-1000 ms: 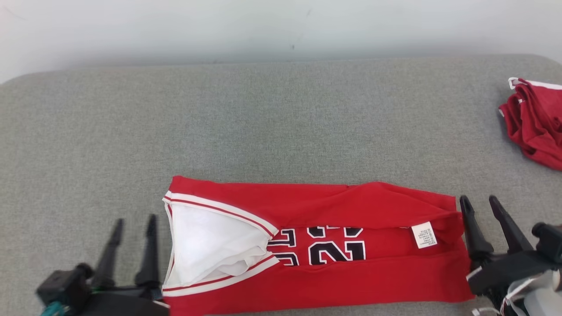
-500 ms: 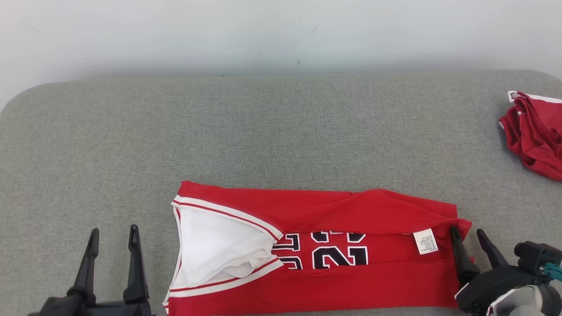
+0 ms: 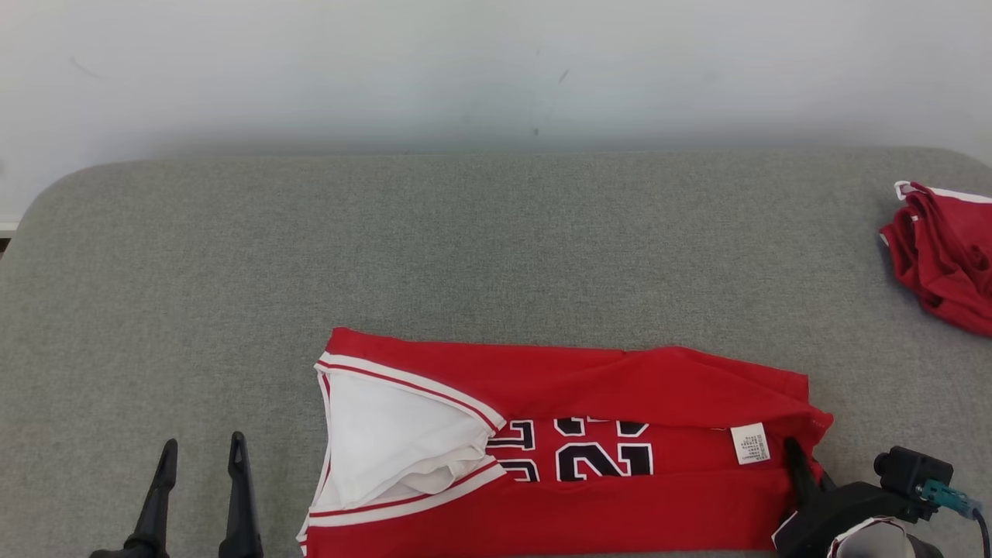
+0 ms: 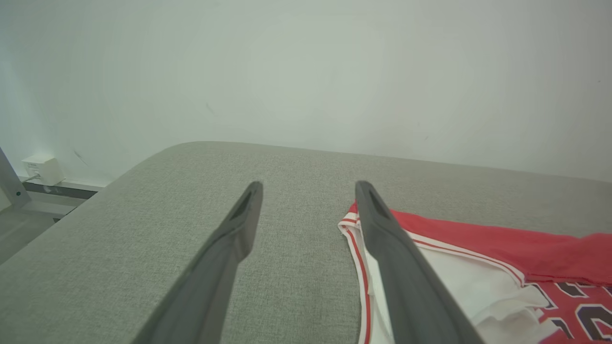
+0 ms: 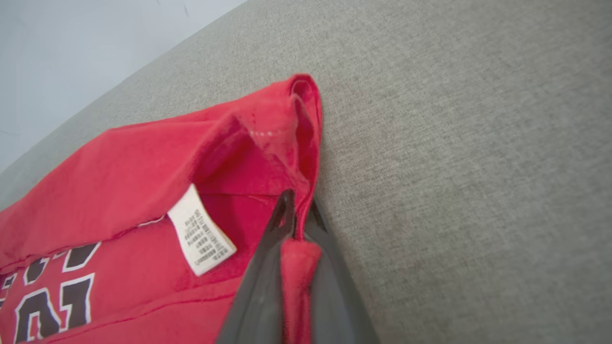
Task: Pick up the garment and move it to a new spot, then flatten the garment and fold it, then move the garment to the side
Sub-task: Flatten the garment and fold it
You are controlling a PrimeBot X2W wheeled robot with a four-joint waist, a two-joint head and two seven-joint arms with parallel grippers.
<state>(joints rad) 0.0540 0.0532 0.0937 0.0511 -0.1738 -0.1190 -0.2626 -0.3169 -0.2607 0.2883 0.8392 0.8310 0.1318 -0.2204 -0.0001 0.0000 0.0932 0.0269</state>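
Observation:
The garment [image 3: 589, 387] is a red jersey with white trim and black numbers, folded into a long strip near the front of the grey table. Its right hem [image 5: 267, 143], with a white care label beside it, is pinched between the fingers of my right gripper [image 5: 294, 210], which is shut on the cloth; in the head view that gripper [image 3: 798, 457] sits at the strip's right end. My left gripper [image 3: 201, 449] stands open over bare table, left of the white-lined collar end [image 4: 363, 267], and is not touching the cloth.
A second crumpled red garment [image 3: 942, 252] lies at the table's far right edge. The grey padded table [image 3: 465, 248] has rounded corners and a pale wall behind it. In the left wrist view a floor and a white box [image 4: 40, 168] lie beyond the table's left edge.
My right gripper has shut on the jersey's right hem; it stood open beside it before. The head camera has tilted, so the whole scene sits lower in the picture. My left gripper stays open.

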